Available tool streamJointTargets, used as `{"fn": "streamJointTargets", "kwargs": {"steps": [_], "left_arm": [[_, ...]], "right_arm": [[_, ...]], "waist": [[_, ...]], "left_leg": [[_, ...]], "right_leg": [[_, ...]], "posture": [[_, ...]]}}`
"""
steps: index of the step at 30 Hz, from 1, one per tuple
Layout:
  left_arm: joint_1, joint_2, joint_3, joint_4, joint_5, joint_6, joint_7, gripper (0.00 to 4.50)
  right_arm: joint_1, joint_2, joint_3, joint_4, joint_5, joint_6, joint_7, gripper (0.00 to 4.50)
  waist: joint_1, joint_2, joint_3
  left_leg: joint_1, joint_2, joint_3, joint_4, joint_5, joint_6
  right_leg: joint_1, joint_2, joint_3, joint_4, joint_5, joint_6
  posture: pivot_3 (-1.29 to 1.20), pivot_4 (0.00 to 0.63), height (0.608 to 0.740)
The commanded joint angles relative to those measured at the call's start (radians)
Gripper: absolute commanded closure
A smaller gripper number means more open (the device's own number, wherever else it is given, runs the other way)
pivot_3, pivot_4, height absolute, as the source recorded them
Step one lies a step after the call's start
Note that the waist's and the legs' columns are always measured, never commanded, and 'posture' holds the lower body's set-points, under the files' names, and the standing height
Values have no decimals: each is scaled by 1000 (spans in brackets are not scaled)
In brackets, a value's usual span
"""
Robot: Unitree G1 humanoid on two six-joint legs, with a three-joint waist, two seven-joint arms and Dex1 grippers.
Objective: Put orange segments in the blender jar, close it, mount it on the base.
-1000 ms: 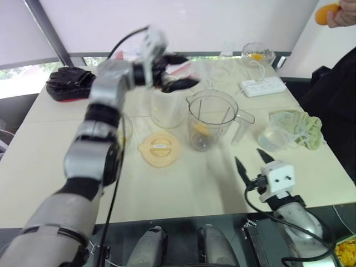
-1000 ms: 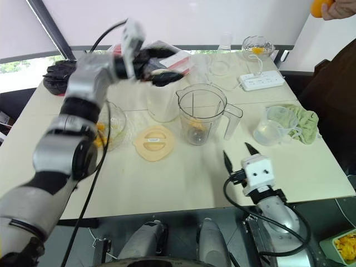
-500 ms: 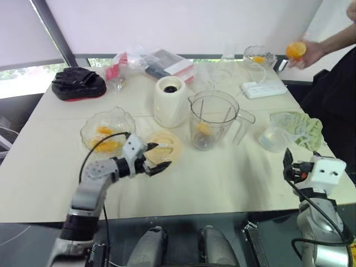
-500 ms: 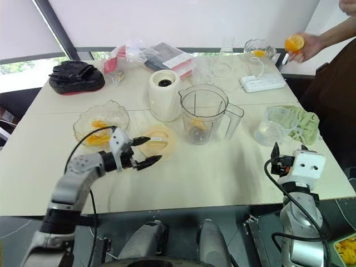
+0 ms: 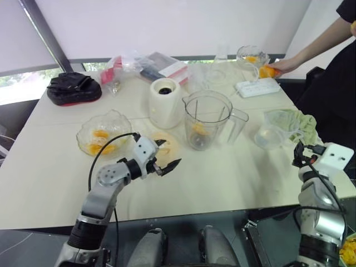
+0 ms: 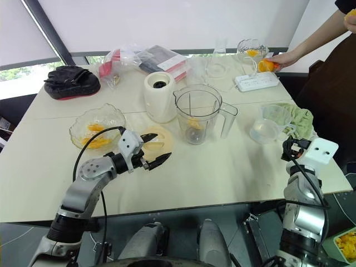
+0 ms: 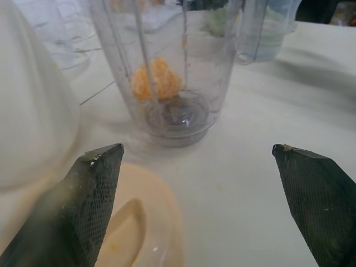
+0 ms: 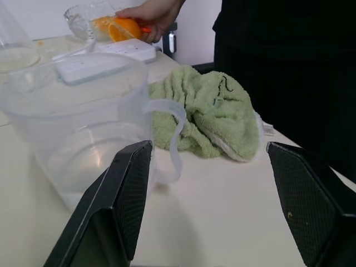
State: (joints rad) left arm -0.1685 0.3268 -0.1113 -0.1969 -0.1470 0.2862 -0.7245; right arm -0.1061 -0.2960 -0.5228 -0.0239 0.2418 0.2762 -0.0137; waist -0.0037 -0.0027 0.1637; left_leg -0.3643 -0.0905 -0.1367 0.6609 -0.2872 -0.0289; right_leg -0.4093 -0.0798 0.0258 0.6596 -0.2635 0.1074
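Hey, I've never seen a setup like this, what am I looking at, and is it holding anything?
This is a humanoid robot with two arms, each ending in a black two-fingered gripper. The two wide pictures come from cameras in its head, looking down on a table; the two close ones from its wrists. On the table: a clear blender jar with an orange piece inside, its yellow lid, the white base, a glass bowl of orange segments, a jug and a green towel. The left gripper is open by the lid, the right gripper open near the jug; both are empty. A person's hand at the far edge holds an orange.
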Motion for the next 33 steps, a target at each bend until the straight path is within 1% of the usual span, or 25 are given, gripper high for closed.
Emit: {"fn": "streamJointTargets", "kwargs": {"steps": [1,16,21,33], "left_arm": [[-3,3,-6,-23,-3,-28,16,45],[27,18,-28,-48,-3,-34,56,45],[29,19,-30,-60,-6,-27,66,45],[50,28,-31,-93,-5,-15,86,45]], "right_arm": [[-33,-23,-15,37,14,-26,8,1083],[-169,-90,5,245,5,-92,43,1083],[-210,-112,9,321,1,-124,51,1083],[-267,-152,26,517,-22,-222,66,1083]], "waist": [[-2,0,0],[-9,1,0],[-9,1,0],[-9,1,1]], "left_leg": [[0,0,0,0,0,0],[0,0,0,-4,0,0],[0,0,0,-9,0,0],[0,0,0,-12,0,0]], "right_leg": [[0,0,0,0,0,0],[0,0,0,-5,0,0],[0,0,0,-9,0,0],[-1,-1,0,-11,0,0]], "posture": [[0,150,740],[0,150,740],[0,150,740],[0,150,740]]}}
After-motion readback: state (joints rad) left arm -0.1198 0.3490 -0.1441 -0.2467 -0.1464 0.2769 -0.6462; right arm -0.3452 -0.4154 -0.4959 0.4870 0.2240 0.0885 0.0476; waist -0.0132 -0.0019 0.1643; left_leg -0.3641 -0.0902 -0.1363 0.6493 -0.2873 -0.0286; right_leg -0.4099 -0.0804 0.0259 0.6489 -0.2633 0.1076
